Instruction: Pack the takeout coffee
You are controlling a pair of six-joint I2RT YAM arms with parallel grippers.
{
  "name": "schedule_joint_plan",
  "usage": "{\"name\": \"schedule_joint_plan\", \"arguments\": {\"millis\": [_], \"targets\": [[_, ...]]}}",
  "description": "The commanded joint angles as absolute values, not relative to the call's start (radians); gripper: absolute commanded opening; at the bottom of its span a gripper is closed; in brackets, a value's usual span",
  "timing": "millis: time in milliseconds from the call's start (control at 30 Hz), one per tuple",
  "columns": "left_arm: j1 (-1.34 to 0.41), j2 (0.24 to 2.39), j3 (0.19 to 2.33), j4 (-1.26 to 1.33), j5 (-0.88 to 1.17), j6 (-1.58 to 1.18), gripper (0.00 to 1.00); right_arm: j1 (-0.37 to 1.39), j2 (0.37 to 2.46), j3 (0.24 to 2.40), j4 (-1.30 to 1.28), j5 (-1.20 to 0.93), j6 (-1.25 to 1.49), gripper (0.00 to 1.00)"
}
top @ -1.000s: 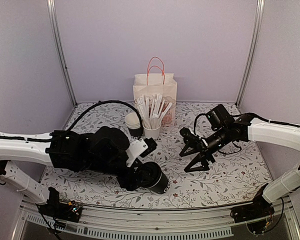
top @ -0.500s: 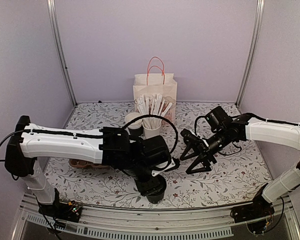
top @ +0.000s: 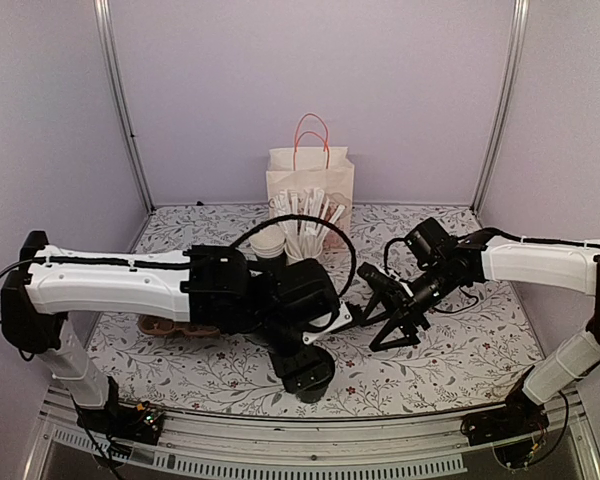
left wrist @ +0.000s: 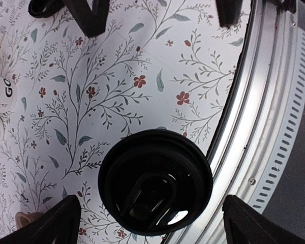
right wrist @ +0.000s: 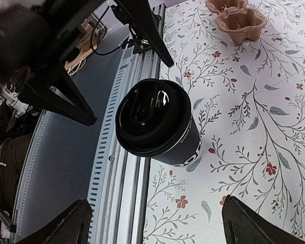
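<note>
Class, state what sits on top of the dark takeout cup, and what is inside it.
A round black lid closes the takeout cup. The lid hides its contents.

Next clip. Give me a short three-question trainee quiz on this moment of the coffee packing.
1. True or false: the takeout coffee stands upright on the table with its black lid on.
2. The left jaws are: A) shut on the cup, B) open on either side of the lid, C) out of view.
3. What stands at the table's back, behind the cup of wrapped sticks?
Key: 1 true; 2 B; 3 the paper bag.
</note>
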State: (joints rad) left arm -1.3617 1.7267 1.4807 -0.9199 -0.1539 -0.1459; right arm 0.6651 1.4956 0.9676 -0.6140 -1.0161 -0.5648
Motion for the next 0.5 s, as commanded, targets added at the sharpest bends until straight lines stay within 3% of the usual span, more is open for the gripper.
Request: {"name": "schedule_joint_plan", "arguments": {"millis": [0,133,300,467], "targets": [[-1.370,1.558,1.447,-0.807,-0.223,-0.180,1.00,0.659,1.512,0.996,-0.632,-1.021,-0.561,0.92],[-1.331,1.360,1.213,-0.575,-0.274,-0.427,1.00,0.660,1.559,1.038,-0.631,-0.977,-0.502,0.89],[-1.270,1.169,0.885,-0.320,-0.242,-0.934,0.72,0.660,1.671,1.105,-0.665,-1.017,-0.449,0.79],[-1.307,1.129,0.671,-0.121,-0.153,-1.156,0.70,0.661,1.785,1.185,-0.722,-1.103,-0.442,0.71]]}}
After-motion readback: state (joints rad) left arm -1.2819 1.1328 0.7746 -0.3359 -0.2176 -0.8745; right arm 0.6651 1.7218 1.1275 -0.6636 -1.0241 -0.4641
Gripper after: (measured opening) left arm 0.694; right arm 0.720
